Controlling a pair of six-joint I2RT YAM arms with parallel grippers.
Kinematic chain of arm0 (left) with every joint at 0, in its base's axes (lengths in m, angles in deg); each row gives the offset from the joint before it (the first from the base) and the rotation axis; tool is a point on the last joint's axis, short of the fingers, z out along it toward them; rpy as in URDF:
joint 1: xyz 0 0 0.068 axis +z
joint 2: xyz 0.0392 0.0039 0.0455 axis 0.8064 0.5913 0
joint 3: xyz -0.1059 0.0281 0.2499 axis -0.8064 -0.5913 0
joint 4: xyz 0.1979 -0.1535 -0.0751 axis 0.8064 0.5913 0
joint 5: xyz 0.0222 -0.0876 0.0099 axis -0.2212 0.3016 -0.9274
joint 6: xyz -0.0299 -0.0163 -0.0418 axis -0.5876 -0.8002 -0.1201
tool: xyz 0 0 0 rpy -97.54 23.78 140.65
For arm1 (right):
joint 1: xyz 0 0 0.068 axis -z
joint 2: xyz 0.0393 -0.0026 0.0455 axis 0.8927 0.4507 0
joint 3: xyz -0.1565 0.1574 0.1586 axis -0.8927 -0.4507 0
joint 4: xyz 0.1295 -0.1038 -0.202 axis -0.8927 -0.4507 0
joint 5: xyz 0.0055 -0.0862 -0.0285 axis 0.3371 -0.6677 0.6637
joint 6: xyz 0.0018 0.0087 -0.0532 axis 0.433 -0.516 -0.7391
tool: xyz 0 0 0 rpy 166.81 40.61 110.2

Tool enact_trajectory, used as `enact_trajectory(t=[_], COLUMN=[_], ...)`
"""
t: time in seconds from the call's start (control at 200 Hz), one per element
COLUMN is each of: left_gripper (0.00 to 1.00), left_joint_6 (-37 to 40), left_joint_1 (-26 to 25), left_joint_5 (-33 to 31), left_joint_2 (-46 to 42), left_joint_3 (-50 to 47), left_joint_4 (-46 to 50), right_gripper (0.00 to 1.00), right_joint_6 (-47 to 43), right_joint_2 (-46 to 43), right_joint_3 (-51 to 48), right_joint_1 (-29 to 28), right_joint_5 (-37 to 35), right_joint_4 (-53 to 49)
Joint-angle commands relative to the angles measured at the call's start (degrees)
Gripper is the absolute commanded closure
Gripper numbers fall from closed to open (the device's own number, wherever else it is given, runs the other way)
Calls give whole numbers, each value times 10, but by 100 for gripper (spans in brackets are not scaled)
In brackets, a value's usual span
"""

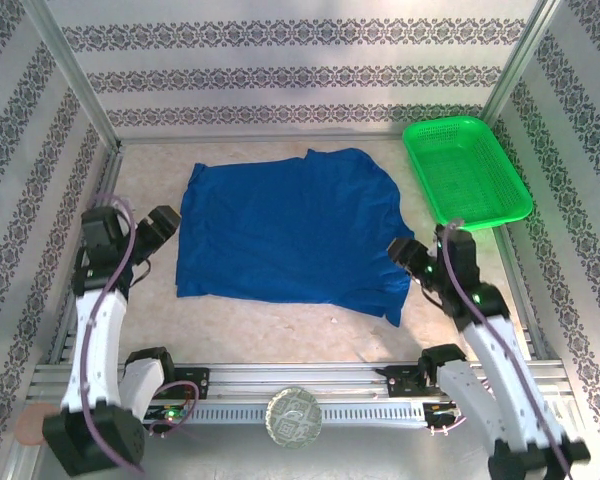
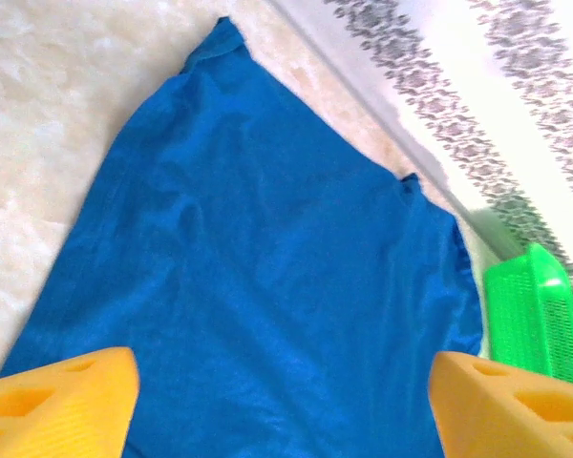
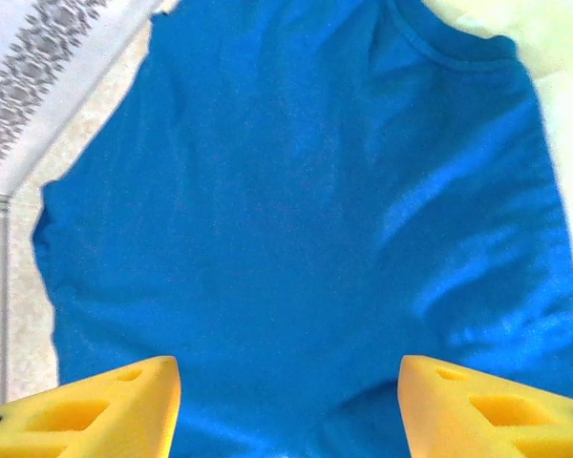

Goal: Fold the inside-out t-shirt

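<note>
The royal-blue t-shirt lies spread out flat in the middle of the table, one sleeve trailing toward the near right. The left gripper sits just off the shirt's left edge, and the right gripper is at its right side. Both have their yellow fingers parted wide, gripping nothing. A green basket stands at the far right.

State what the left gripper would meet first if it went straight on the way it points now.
The inside-out t-shirt: the open left gripper points at its blue cloth, probably meeting it near the closest edge, though depth is unclear.
</note>
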Motion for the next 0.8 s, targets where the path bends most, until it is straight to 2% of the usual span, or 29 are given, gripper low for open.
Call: enact_trajectory(t=[0.0,0.12,0.21,0.345,0.495,0.669,0.794], left_gripper=[28,44,50,49,49,49,49], left_joint_6=[24,80,146,242,302,331,336], left_joint_1=[5,-1,-22,-73,-122,-152,-153], left_joint_5=[-8,5,-37,-127,-219,-315,-342], left_joint_2=[137,304,419,554,674,774,818], left_joint_3=[66,190,308,463,594,719,786], left_joint_4=[-56,-46,18,105,155,188,202], right_gripper=[39,39,40,40,41,43,43], right_joint_6=[-32,-38,-34,-25,-4,16,29], right_joint_2=[113,261,369,516,647,739,769], right_joint_3=[44,117,181,291,411,493,508], right_joint_1=[-10,-13,-16,-20,-21,-22,-23], right_joint_5=[17,17,22,37,54,57,44], right_joint_4=[148,211,240,254,247,239,238])
